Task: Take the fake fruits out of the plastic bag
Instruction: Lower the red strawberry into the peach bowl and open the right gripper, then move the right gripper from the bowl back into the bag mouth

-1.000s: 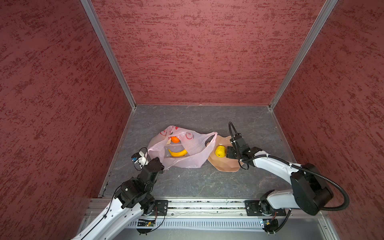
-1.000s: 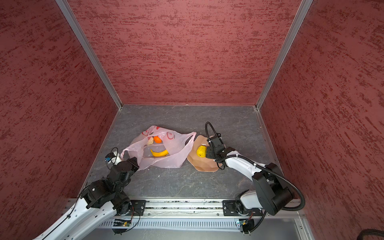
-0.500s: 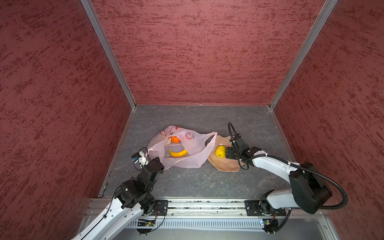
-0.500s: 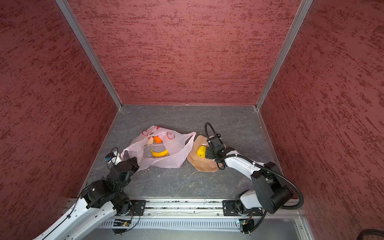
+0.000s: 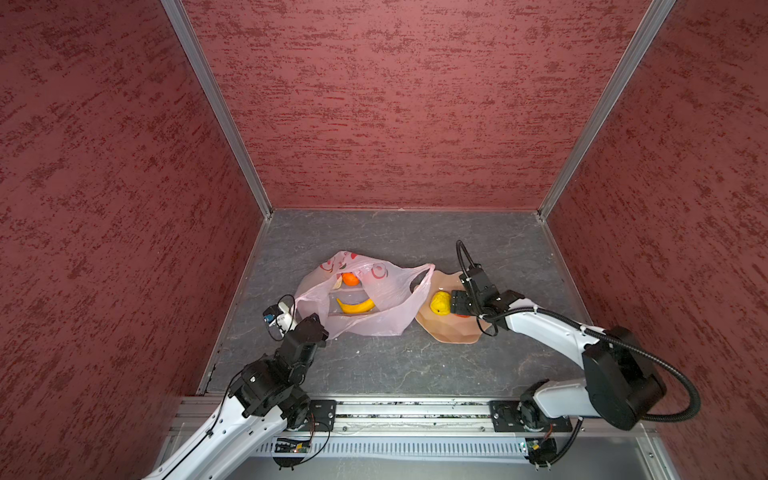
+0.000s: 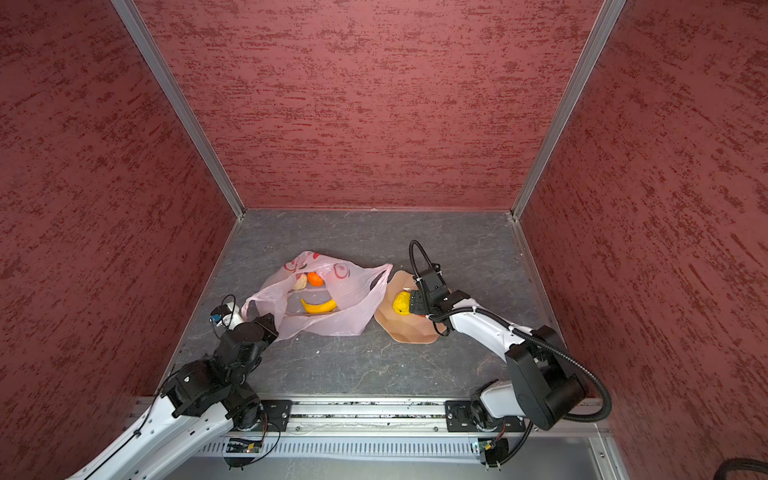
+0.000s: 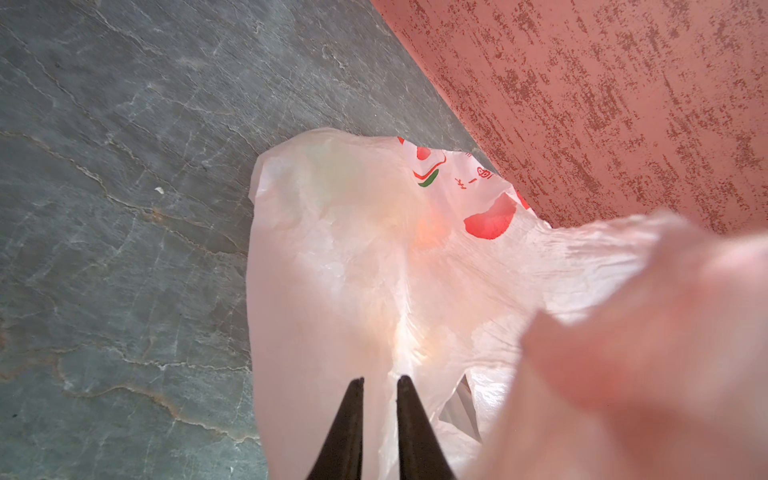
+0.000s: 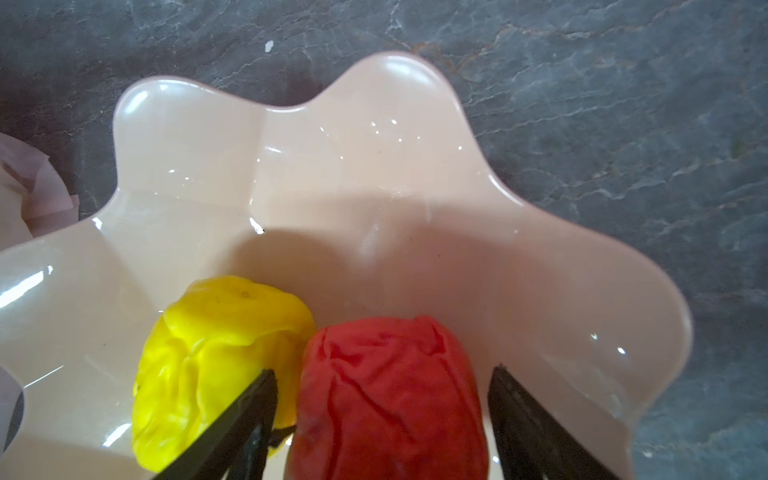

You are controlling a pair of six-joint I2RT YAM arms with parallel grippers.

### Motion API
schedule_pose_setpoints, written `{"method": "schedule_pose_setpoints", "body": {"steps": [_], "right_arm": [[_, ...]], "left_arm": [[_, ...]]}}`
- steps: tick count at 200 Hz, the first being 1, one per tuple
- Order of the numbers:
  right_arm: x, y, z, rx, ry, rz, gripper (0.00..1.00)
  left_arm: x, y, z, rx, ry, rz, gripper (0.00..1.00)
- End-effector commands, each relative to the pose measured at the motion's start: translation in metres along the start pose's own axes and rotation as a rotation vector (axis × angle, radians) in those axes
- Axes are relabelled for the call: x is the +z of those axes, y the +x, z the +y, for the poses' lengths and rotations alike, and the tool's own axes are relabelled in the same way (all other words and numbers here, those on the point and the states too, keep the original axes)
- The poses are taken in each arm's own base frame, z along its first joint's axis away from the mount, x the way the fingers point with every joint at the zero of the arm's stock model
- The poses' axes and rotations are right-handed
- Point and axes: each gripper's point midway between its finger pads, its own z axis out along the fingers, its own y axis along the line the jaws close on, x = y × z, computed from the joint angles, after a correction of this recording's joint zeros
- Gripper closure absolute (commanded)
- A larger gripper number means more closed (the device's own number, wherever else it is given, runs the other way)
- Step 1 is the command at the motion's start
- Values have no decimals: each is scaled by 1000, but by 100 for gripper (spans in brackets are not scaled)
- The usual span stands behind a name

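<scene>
Right tool [image 8: 382, 372]: jaws widened since a second ago, now open, red ball [image 8: 386, 399] loose between them in dish [image 8: 332, 166], yellow ball [image 8: 216, 357] just beside. Left tool [image 7: 380, 379]: empty, beside plastic bag [image 7: 332, 270] edge. Banana [image 5: 355, 306], orange ball [image 5: 350, 279] remain inside bag, awaiting removal.

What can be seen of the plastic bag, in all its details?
The bag is thin, translucent pale pink film, crinkled, with red and green prints. It lies slack on the grey table, mouth gaping upward, showing a banana, an orange ball and a beige piece inside. The left gripper is beside its near left corner with fingers nearly shut. One loop handle reaches toward the dish; contact is unclear.
</scene>
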Motion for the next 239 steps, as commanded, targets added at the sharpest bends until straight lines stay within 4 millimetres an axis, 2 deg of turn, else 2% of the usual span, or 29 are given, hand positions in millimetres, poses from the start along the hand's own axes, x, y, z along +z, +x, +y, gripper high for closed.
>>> {"method": "schedule_pose_setpoints", "body": {"steps": [1, 77, 92, 107, 134, 167, 184, 212, 215, 239], "right_arm": [[-13, -15, 2, 20, -11, -37, 19], [-64, -43, 8, 0, -54, -140, 18], [-72, -50, 13, -16, -75, -160, 18], [-85, -59, 29, -47, -134, -200, 20], [-117, -71, 78, -133, -288, -283, 21], [-165, -79, 158, -275, -469, -388, 23], [-178, -73, 202, -344, -568, -393, 24], [-174, -57, 266, -427, -679, -360, 25], [-163, -52, 273, -436, -675, -339, 25], [-133, -36, 316, -464, -737, -272, 27]], "left_arm": [[-3, -5, -3, 2, 17, -14, 82], [-4, -5, 0, 1, 18, -18, 82], [-4, -5, 0, 2, 19, -17, 82], [-4, -5, -1, 3, 20, -13, 82], [-4, -5, -1, 4, 19, -13, 82], [-4, -5, -2, 5, 18, -13, 82], [-4, -6, -4, 4, 25, -18, 82], [-7, -11, -7, 6, 32, -30, 82], [-7, -12, -8, 6, 33, -31, 82], [-12, -20, -8, 11, 32, -57, 82]]}}
